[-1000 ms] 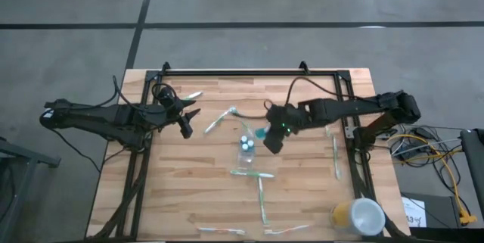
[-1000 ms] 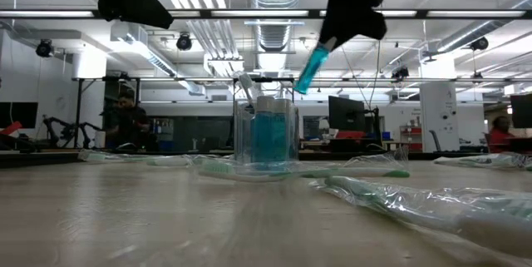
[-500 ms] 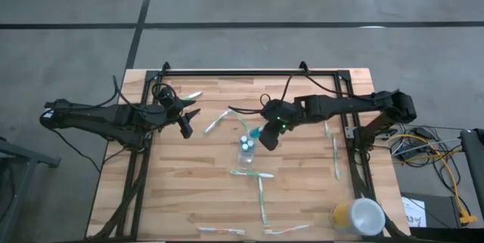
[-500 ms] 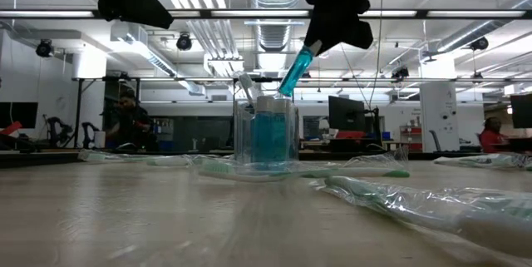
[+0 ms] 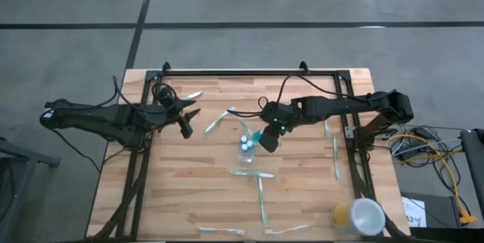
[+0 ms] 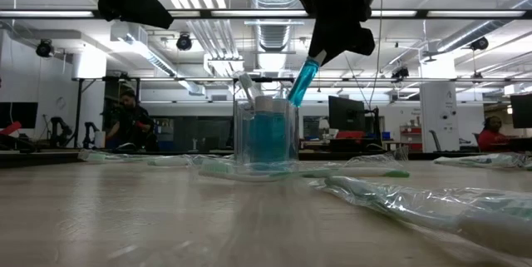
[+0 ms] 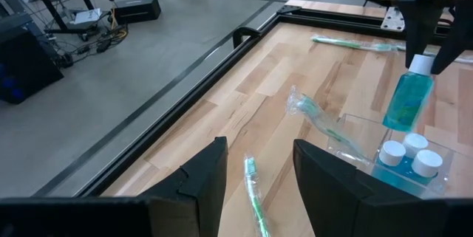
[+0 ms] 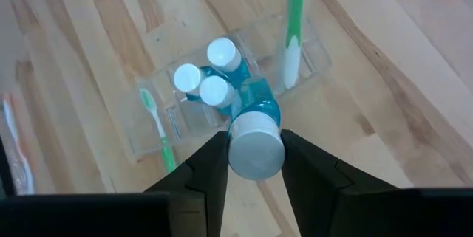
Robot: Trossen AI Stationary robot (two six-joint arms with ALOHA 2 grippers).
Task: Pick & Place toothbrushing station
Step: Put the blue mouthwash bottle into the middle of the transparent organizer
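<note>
A small clear plastic cup [image 5: 246, 145] stands mid-table on its base. It holds three little blue bottles with white caps [image 8: 201, 79] and a white-and-green toothbrush [image 8: 293, 34]. My right gripper [image 5: 266, 138] hangs just right of the cup, shut on another small blue bottle [image 6: 303, 82] with a white cap. That bottle's lower end is level with the cup's rim [image 6: 266, 101]. My left gripper [image 7: 259, 181] waits open over the table's left part, above a wrapped toothbrush [image 7: 253, 193] that lies flat on the wood. My right gripper pinches the bottle at its white cap [image 8: 255, 145] between its two fingers [image 8: 209, 165]. The fingers come from above, slanting down toward the table's left. The bottle [image 7: 406, 100] hangs tilted below them, cap up. I cannot tell whether its lower end touches the cup.
Wrapped toothbrushes lie scattered on the wood [image 5: 219, 120], [image 5: 252, 173], [image 5: 262, 201], [image 5: 335, 156]. A larger yellow cup with a white top [image 5: 357, 216] stands at the near right corner. A black rail [image 5: 249, 72] runs along the far edge.
My right gripper has gone a little toward the table's left and down, toward the clear cup, still shut on the blue bottle. The bottle has sunk from just above the cup until its lower end is level with the rim.
</note>
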